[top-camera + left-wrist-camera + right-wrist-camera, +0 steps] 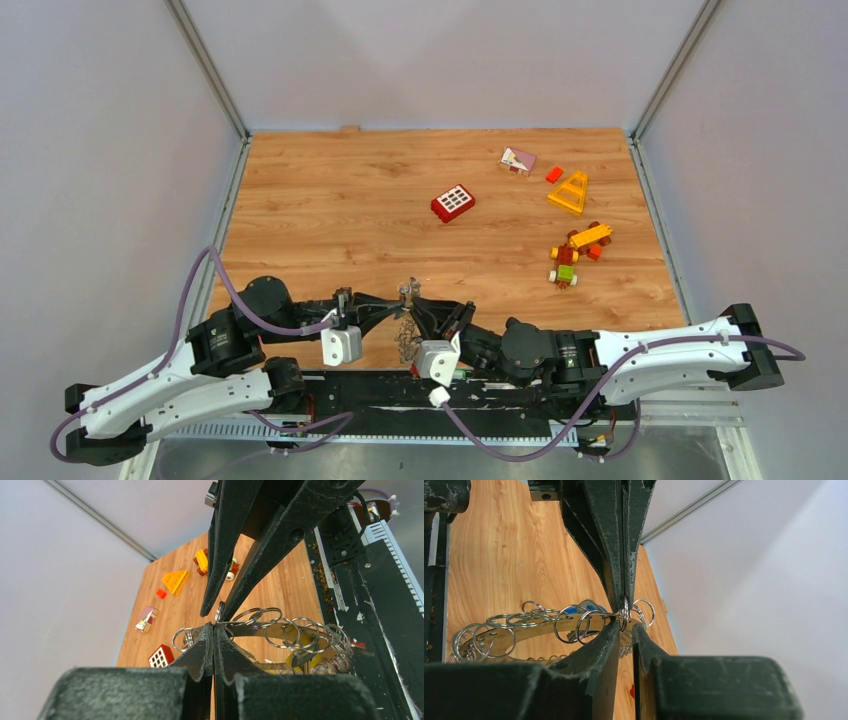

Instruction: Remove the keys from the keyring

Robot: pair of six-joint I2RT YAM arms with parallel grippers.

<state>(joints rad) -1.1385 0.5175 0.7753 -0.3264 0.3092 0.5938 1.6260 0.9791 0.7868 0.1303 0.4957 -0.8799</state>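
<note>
We look down from high behind both arms [170, 385] over the whole table [330, 200], while our two wrist cameras, close in and low, face each other along their own fingers [202, 652] across the keyring [260, 626], which all views share.

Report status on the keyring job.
Left pincer shut on keyring. Right pincer narrowly open around small ring. Keys hang on it. Red brick far off.

White-and-black arms [180, 385], looping purple cables [210, 251], scuffed black tool fingers [220, 555].
</note>
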